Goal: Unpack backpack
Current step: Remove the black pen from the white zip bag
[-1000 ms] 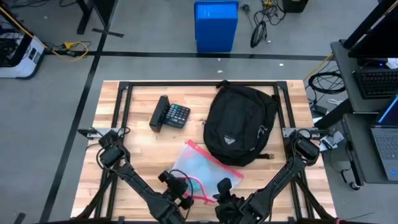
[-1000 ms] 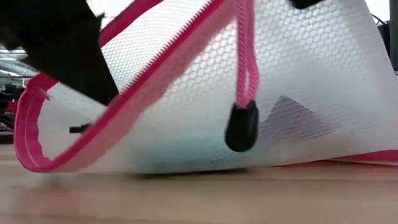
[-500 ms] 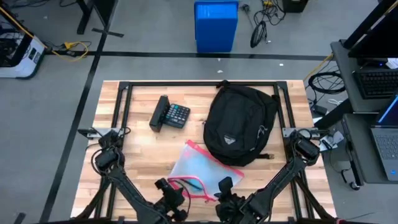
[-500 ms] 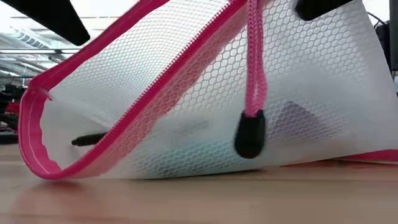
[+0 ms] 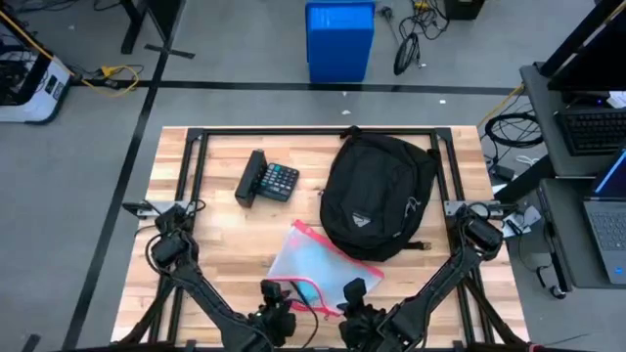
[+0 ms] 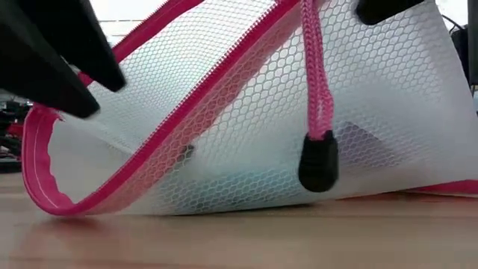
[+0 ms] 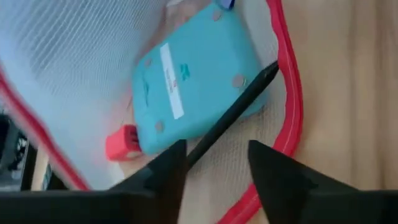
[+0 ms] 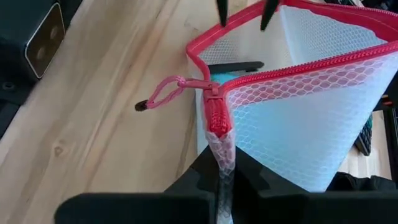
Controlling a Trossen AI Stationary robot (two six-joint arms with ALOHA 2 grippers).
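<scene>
The black backpack (image 5: 377,196) lies flat at the table's middle right, touched by neither gripper. In front of it sits a white mesh pouch (image 5: 318,262) with a pink zipper, its mouth gaping toward the near left. Inside lie a teal device (image 7: 193,81), a black pen (image 7: 239,102) and a small red thing (image 7: 123,142). My left gripper (image 7: 214,168) is open at the pouch mouth, its fingers on either side of the pen's near end. My right gripper (image 8: 222,177) is shut on the pouch's near corner. My right gripper pinches the pouch's corner at the zipper's end (image 8: 217,140) between its two fingers, coming from the table's near side. That corner is held up, so the mouth stands open while the pouch's lower side (image 6: 246,205) rests on the table. The zipper pull (image 6: 317,161) hangs free.
A black calculator (image 5: 269,181) lies at the far left of the backpack. The table's left half is mostly bare wood (image 5: 220,244). A blue bin (image 5: 339,41) stands on the floor beyond the far edge; a desk with laptops (image 5: 597,176) is to the right.
My left gripper drew back toward the table's left, out of the pouch mouth, then came back to the mouth. The right gripper kept the corner raised. The hanging zipper pull swung a little.
</scene>
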